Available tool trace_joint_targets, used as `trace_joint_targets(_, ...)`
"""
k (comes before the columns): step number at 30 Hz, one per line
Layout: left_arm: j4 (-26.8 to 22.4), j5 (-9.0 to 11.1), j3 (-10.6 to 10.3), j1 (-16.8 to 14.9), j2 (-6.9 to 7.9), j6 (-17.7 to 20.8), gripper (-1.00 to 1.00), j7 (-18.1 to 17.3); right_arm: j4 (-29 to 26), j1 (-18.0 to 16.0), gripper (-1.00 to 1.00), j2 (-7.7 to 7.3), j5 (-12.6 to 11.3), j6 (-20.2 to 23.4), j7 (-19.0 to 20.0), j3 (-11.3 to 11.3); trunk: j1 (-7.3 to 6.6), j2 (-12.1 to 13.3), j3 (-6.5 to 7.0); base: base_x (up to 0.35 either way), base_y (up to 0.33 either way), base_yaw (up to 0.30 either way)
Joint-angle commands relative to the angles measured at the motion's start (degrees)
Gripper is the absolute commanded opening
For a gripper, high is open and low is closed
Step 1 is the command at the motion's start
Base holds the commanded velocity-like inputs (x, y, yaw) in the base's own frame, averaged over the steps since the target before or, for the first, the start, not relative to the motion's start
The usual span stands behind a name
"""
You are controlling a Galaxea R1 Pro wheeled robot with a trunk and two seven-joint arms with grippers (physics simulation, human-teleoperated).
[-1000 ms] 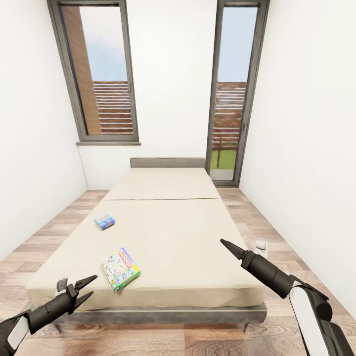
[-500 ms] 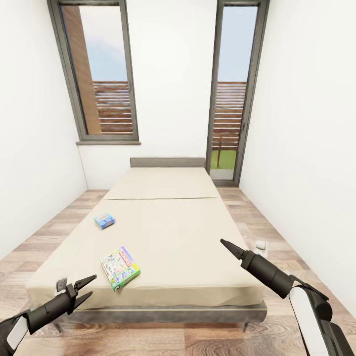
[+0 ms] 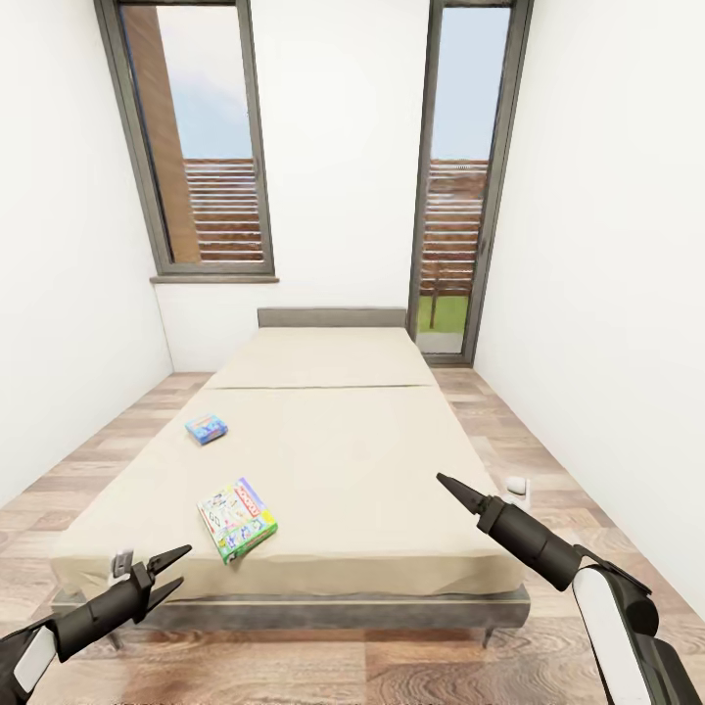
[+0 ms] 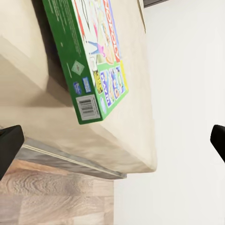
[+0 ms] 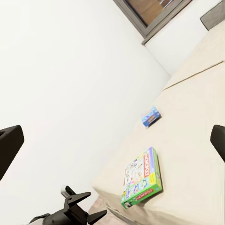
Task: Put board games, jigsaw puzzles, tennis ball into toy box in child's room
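Observation:
Two board games lie on the beige bed (image 3: 372, 460). A small blue square one (image 3: 207, 428) is at mid-left. A longer white-green one (image 3: 237, 519) lies near the foot's left corner and shows close up in the left wrist view (image 4: 93, 51). My left gripper (image 3: 172, 571) hangs open and empty just off that corner, below and left of the white-green game. It shows again in the right wrist view (image 5: 82, 206). My right gripper (image 3: 452, 487) hovers over the bed's right front part. Its fingertips (image 5: 10, 149) stand wide apart, open and empty.
White walls close in on both sides, with strips of wood-plank floor (image 3: 548, 499) along each side of the bed. A small white object (image 3: 516, 485) at the right is part of my right arm. Two tall dark-framed windows (image 3: 201, 147) stand behind the headboard (image 3: 331, 317).
The whole picture has shifted slightly, with the bed and games a little higher in view, so the camera moved. Both arms hold the same pose.

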Motion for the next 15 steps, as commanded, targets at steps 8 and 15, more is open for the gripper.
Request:
trace_joint_targets(8, 0.02, 0.07, 0.15, -0.05, -0.16, 0.35, 1.0, 0.06, 0.02, -0.04, 1.0, -0.04, -0.3, 0.37, 0.09, -0.05, 0.65, -1.24, -0.6, 0.0, 0.0, 0.0)
trace_joint_targets(15, 0.02, 0.07, 0.15, -0.05, -0.25, -0.11, 1.0, -0.1, 0.03, -0.04, 1.0, -0.04, -0.27, 0.37, 0.06, -0.05, 0.65, -1.24, -0.6, 0.0, 0.0, 0.0)
